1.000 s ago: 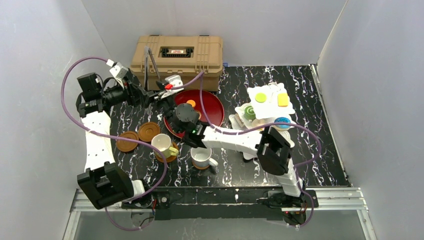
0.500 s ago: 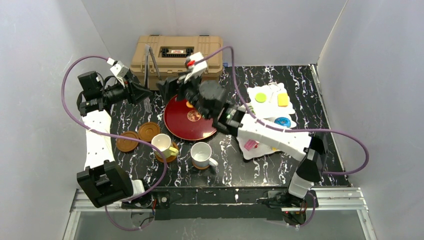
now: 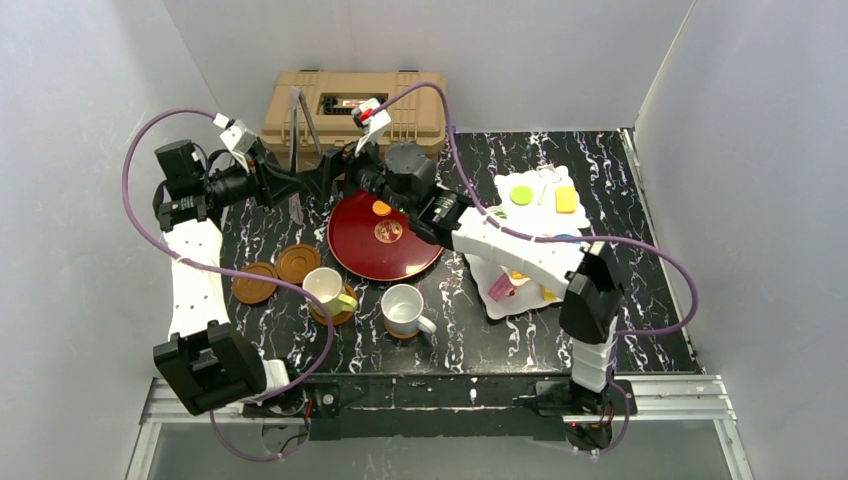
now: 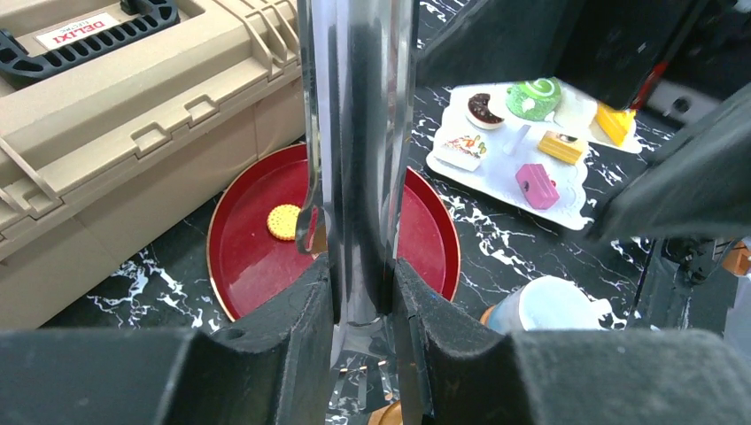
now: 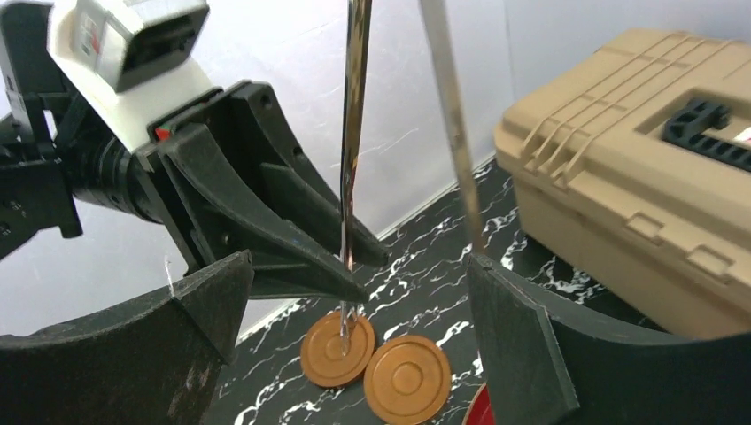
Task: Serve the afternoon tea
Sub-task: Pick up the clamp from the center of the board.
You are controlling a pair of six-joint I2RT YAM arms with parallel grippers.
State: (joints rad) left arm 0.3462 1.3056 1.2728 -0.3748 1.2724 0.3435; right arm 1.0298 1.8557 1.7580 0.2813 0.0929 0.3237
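So the left gripper [image 4: 361, 285] has its jaws pinching a pair of shiny metal tongs [image 4: 359, 133], sticking up by the tan case [image 3: 345, 110] at the tabletop's [image 3: 470, 340] far edge. The right gripper [image 5: 359, 266] is right there too, jaws spread wide just short of the tongs' arms. Toy cakes [image 3: 566, 199] sit on the white tiered stand [image 3: 540, 180] toward the right edge. The white mug [image 3: 403, 312] and pale-yellow mug [image 3: 323, 288] are near the front edge.

The left arm [image 3: 195, 270] rises along the left side, and the left gripper [image 4: 361, 283] is clamped on metal tongs [image 4: 359, 133]. The right arm [image 3: 520, 250] stretches far-left, with the right gripper [image 5: 359, 266] spread wide, facing it.
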